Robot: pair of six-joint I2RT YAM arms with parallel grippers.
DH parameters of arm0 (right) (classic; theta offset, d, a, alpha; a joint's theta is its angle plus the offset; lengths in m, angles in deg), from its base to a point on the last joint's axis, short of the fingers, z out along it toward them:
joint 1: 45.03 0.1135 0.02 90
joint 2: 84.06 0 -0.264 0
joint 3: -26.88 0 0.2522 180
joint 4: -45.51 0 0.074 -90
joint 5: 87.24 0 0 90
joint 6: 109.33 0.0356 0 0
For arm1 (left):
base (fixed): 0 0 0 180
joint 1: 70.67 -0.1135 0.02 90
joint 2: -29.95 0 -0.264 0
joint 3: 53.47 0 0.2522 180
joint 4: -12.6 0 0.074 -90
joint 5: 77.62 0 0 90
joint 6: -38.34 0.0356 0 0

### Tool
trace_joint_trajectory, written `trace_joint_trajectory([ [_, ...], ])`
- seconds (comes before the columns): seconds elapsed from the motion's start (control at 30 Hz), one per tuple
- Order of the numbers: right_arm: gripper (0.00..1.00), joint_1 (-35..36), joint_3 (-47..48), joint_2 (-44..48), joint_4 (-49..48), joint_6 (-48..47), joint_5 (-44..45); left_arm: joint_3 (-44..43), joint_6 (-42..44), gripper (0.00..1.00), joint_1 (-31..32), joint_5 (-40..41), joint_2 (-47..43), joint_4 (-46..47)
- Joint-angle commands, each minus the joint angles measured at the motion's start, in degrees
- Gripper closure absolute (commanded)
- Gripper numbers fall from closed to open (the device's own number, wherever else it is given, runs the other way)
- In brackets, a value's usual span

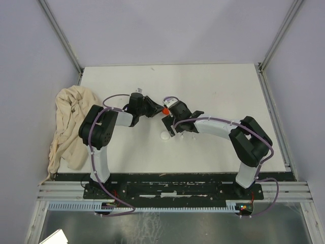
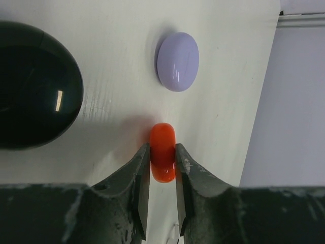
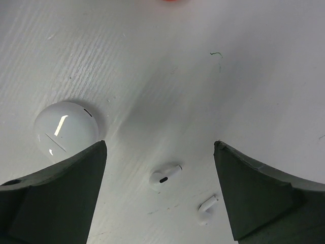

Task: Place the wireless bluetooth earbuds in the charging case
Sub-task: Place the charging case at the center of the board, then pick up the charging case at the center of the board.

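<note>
My left gripper (image 2: 162, 157) is shut on a red round charging case (image 2: 162, 151), gripped edge-on just above the white table; in the top view the case (image 1: 165, 110) shows at the gripper's tip (image 1: 160, 109). My right gripper (image 3: 160, 147) is open and empty, hovering over two white earbuds (image 3: 165, 175) (image 3: 207, 206) that lie on the table between its jaws. A closed white round case (image 3: 66, 129) lies beside its left finger, also seen in the top view (image 1: 165, 135). Other earbuds are out of view.
A closed lilac case (image 2: 177, 61) and a closed black case (image 2: 30, 84) lie on the table beyond the left gripper. A crumpled beige cloth (image 1: 71, 124) hangs over the table's left edge. The two grippers are close together at the table's middle.
</note>
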Motion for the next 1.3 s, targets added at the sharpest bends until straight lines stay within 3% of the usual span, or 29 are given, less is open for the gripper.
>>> trace_joint_trajectory([
  [0.0, 0.06, 1.19, 2.93, -0.97, 0.66, -0.53, 4.04, -1.85, 4.34, 0.66, 0.25, 0.78, -0.8, -1.18],
  [0.17, 0.06, 2.33, 3.32, -2.08, 1.87, -0.28, 5.6, -1.61, 5.47, 0.52, 0.19, 1.38, -2.32, -2.82],
  [0.37, 0.06, 3.92, 3.73, -2.88, 2.54, -0.13, 6.37, -0.9, 8.98, 0.44, 0.13, 5.13, -7.58, -8.09],
  [0.97, 0.06, 9.07, 8.08, -6.88, 3.55, 0.31, 7.55, 16.54, 9.16, 0.41, -5.97, 7.47, -33.31, -8.91],
  [1.27, 0.05, 9.36, 8.91, -7.44, 1.76, -2.98, 6.36, 20.1, 8.39, 0.4, -8.28, 5.27, -37.72, -8.27],
])
